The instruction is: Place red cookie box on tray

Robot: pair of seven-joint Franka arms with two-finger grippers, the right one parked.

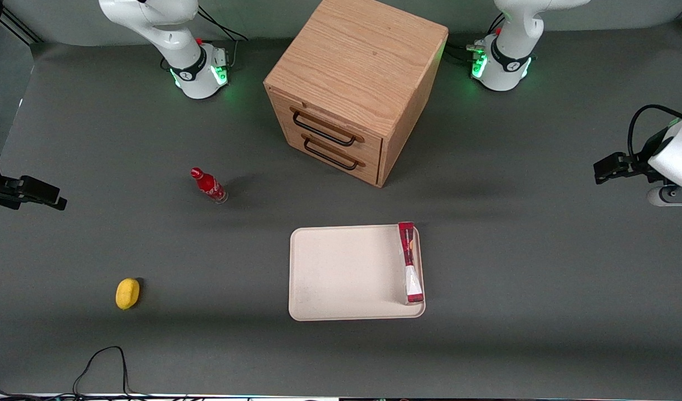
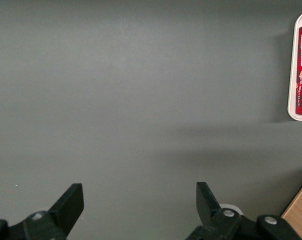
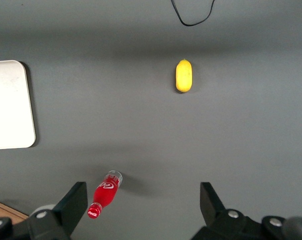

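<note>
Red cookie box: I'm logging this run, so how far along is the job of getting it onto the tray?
It looks done. The red cookie box lies on the tray, along the rim at the working arm's end. Nothing is in hand: the gripper is open and empty over bare table toward the working arm's end, apart from the tray. Nothing seems left, except perhaps parking the arm.

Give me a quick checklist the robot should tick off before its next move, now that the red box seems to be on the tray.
1. Thin flat red cookie box on the cream-white rectangular tray: ok, along the rim at the working arm's end.
2. Box lying flat: cannot tell; it looks to stand on a long edge.
3. Black two-finger gripper open and holding nothing: ok.
4. Gripper away from the tray, over bare grey table: ok.
5. Small red soda bottle and yellow lemon-shaped object apart from the tray: ok.
</note>
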